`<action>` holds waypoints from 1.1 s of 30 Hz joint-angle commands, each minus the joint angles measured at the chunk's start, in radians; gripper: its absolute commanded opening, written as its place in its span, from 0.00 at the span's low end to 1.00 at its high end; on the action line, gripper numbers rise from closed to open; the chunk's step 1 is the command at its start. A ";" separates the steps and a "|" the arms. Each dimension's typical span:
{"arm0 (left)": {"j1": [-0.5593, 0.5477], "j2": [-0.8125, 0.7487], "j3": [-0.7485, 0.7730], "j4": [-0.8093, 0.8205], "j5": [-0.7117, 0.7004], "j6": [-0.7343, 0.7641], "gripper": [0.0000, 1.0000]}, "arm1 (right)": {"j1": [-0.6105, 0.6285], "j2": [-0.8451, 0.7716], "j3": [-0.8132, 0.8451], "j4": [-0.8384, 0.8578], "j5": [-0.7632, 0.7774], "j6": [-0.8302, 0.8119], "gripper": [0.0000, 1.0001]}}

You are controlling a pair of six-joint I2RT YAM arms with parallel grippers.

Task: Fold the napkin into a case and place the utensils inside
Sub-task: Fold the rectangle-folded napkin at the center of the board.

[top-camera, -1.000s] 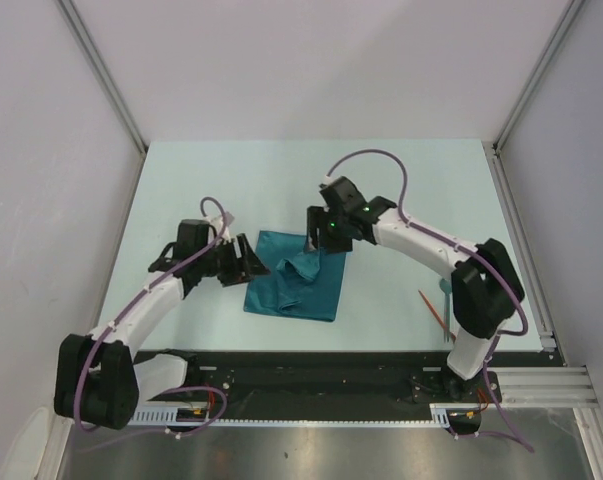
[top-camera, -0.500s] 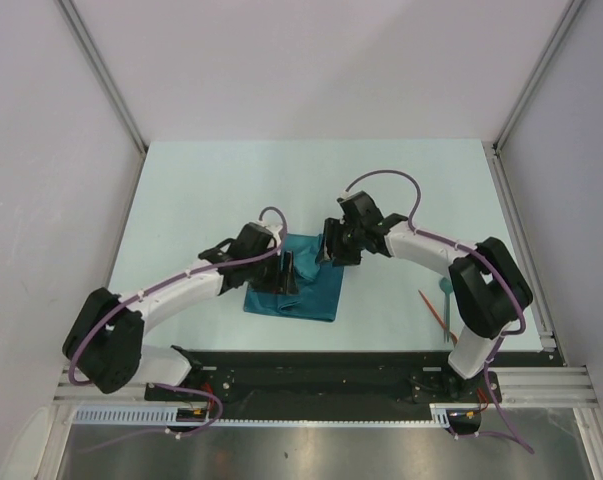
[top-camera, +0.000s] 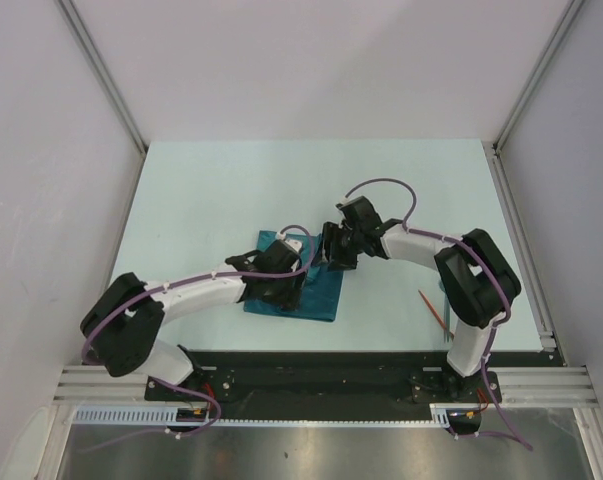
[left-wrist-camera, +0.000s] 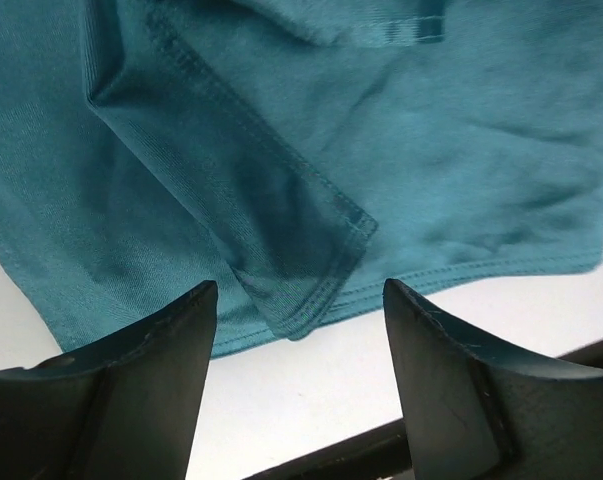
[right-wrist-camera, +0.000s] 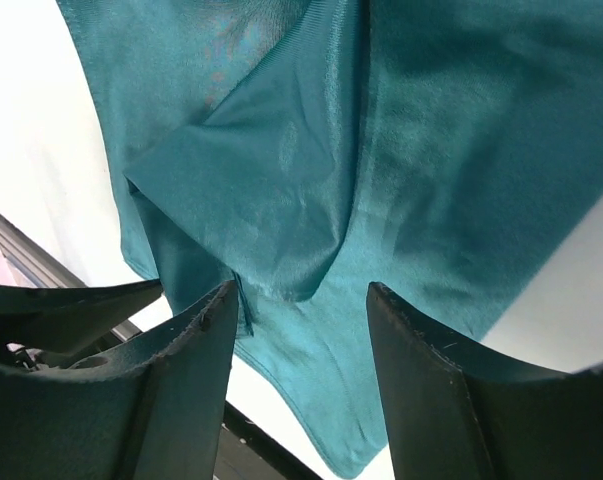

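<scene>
The left gripper (left-wrist-camera: 296, 300) hung wide open over the napkin's near edge, holding nothing. The napkin (top-camera: 323, 298) lay mid-table (top-camera: 231, 180), loosely folded with a flap turned over. It was not yet a narrow case and sat slightly askew. The right gripper (right-wrist-camera: 301, 300) stood open and empty above it. The utensil (top-camera: 433, 311) lay well to the right, outside the cloth, slanting from far-left to near-right.

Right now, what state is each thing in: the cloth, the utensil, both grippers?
Napkin: lying on the table, partly folded, one corner flap turned over.
Utensil: lying on the table right of the napkin, not inside.
Left gripper: open over the napkin.
Right gripper: open over the napkin.
</scene>
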 commanded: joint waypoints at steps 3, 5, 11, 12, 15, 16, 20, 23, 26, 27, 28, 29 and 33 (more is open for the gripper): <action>-0.002 0.023 0.009 0.023 -0.052 -0.033 0.68 | 0.003 0.051 0.001 0.066 -0.049 0.019 0.59; -0.002 0.025 0.007 0.028 -0.063 -0.045 0.64 | 0.006 0.058 -0.002 0.072 -0.049 0.021 0.59; 0.001 0.012 -0.025 0.060 -0.071 -0.076 0.54 | 0.013 0.095 0.015 0.100 -0.063 0.030 0.59; 0.001 0.008 -0.040 0.065 -0.071 -0.080 0.52 | 0.013 0.098 0.021 0.103 -0.066 0.032 0.57; 0.004 -0.004 -0.068 0.078 -0.077 -0.097 0.48 | 0.015 0.115 0.046 0.113 -0.080 0.044 0.53; 0.008 -0.009 -0.074 0.081 -0.080 -0.109 0.46 | 0.015 0.121 0.053 0.118 -0.084 0.047 0.52; 0.021 -0.066 -0.126 0.104 -0.101 -0.159 0.36 | 0.016 0.158 0.106 0.133 -0.106 0.065 0.47; 0.039 -0.148 -0.188 0.150 -0.089 -0.203 0.38 | 0.018 0.180 0.162 0.144 -0.129 0.082 0.47; 0.050 -0.236 -0.257 0.183 -0.066 -0.246 0.41 | 0.021 0.216 0.239 0.135 -0.147 0.087 0.47; 0.053 -0.253 -0.277 0.181 -0.069 -0.254 0.42 | 0.024 0.235 0.256 0.135 -0.152 0.088 0.46; 0.056 -0.270 -0.284 0.180 -0.072 -0.260 0.45 | 0.023 0.246 0.294 0.138 -0.158 0.095 0.46; 0.068 -0.299 -0.292 0.178 -0.072 -0.272 0.50 | 0.024 0.256 0.311 0.139 -0.172 0.098 0.47; 0.128 -0.379 -0.361 0.200 -0.019 -0.300 0.63 | 0.022 0.318 0.400 0.173 -0.204 0.134 0.47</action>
